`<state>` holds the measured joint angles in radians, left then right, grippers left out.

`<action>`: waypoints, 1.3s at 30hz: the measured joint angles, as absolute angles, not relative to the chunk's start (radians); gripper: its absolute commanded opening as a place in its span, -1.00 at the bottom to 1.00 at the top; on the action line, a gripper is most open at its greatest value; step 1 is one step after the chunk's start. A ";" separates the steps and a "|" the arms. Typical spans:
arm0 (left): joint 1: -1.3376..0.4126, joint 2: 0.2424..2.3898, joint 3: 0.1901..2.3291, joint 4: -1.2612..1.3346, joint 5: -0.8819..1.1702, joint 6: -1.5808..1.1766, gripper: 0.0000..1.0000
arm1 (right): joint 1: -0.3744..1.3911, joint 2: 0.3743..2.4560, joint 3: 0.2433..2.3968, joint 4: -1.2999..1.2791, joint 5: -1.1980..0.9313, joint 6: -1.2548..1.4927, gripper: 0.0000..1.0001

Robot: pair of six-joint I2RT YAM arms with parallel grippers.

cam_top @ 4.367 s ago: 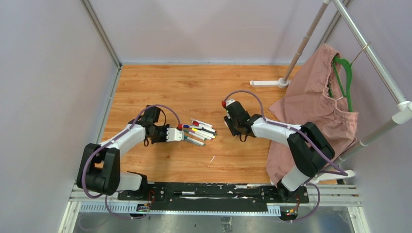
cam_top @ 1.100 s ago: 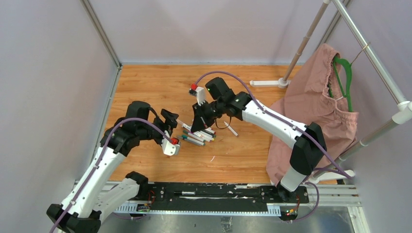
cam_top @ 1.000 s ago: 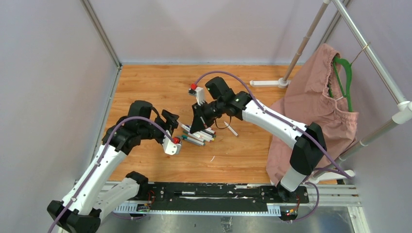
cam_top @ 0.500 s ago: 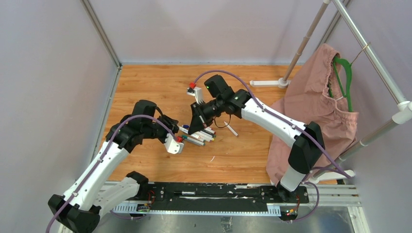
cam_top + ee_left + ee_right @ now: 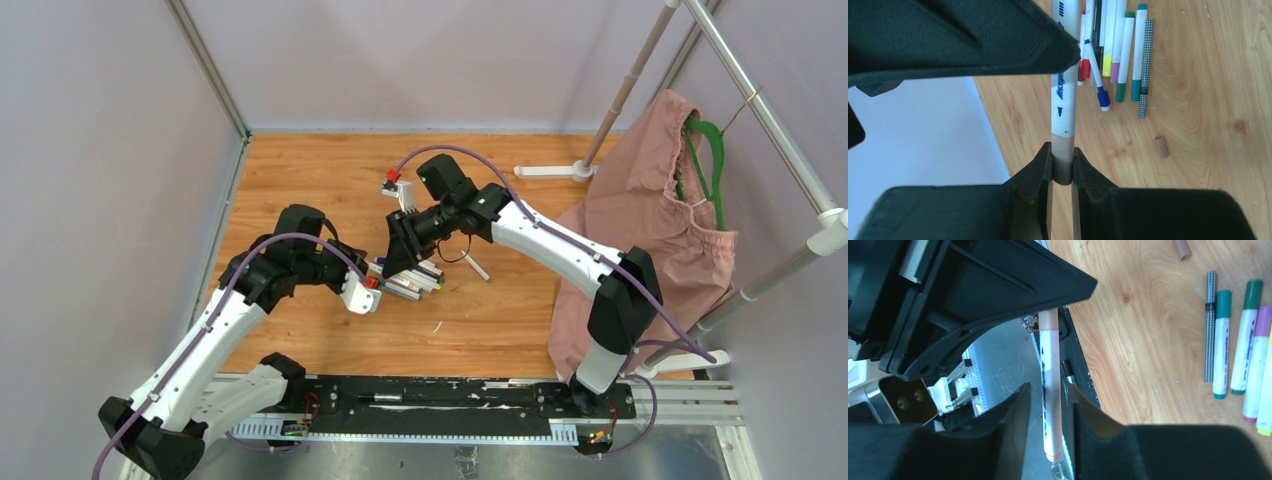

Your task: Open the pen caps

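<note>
Top view: my left gripper [image 5: 373,286] has closed in on my right gripper [image 5: 397,262] above the pens [image 5: 418,279].

Left wrist: its jaws have just pinched the brown cap [image 5: 1063,152]. The cap lies in line with the barrel [image 5: 1064,95], closed end toward my wrist.

Right wrist: my right fingers [image 5: 1018,410] have slackened, with gaps on both sides of the barrel. I judge I must regrip before pulling.

The top camera looks down from above and behind my bases over the whole table [image 5: 300,180]. Each wrist camera sits close behind my own fingers [image 5: 1040,167], looking along them; both share the raised pen [image 5: 1064,100] and the pens [image 5: 1243,350] lying below
</note>
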<state>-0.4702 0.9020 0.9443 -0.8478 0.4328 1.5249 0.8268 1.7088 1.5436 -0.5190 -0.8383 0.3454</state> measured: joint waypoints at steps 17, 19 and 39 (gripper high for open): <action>-0.477 0.908 0.964 -0.858 0.392 1.496 0.14 | 0.828 1.714 1.451 -0.290 -0.877 0.490 -1.00; -0.479 0.907 0.964 -0.857 0.395 1.492 0.29 | 0.829 1.714 1.445 -0.283 -0.886 0.493 -1.00; -0.479 0.888 0.980 -0.890 0.471 1.462 -0.39 | 0.806 1.716 1.442 -0.273 -0.988 0.453 -1.00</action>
<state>-0.4793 0.8875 0.9798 -0.8902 0.4709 1.4620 0.8059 1.7157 1.4418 -0.2726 -0.9878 0.4526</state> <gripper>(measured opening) 0.329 0.063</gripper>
